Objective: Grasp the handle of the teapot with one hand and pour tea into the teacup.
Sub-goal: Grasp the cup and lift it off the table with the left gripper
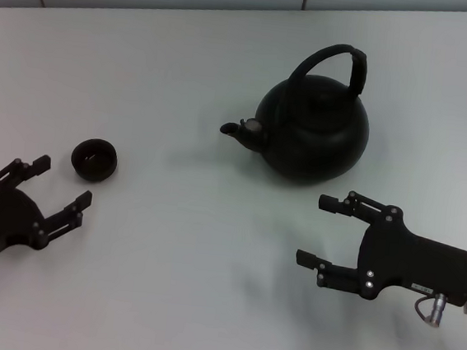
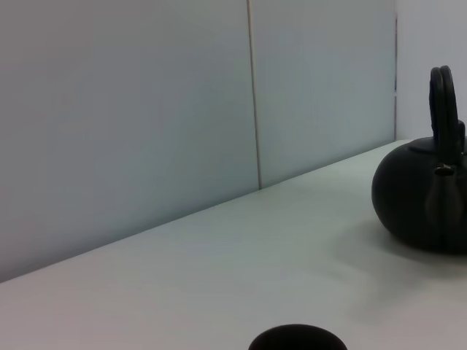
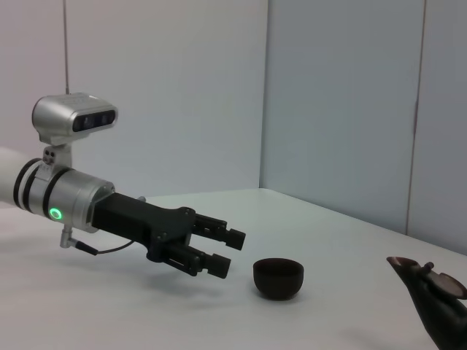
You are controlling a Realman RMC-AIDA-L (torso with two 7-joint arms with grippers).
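The round matte-black teapot [image 1: 314,131] stands upright on the white table, its spout [image 1: 239,130] pointing left and its arched black handle [image 1: 334,62] standing over the lid. The small black teacup [image 1: 95,159] sits far to its left. My right gripper [image 1: 314,229] hovers low over the table in front of the teapot, open, holding nothing. My left gripper [image 1: 64,184] moves, open, just in front of the teacup, empty. The right wrist view shows the left gripper [image 3: 228,251] beside the teacup [image 3: 278,277]. In the left wrist view the teapot [image 2: 425,197] stands at the edge.
The white table [image 1: 184,261] stretches wide between cup and pot. A pale panelled wall [image 2: 182,95] runs along its far edge.
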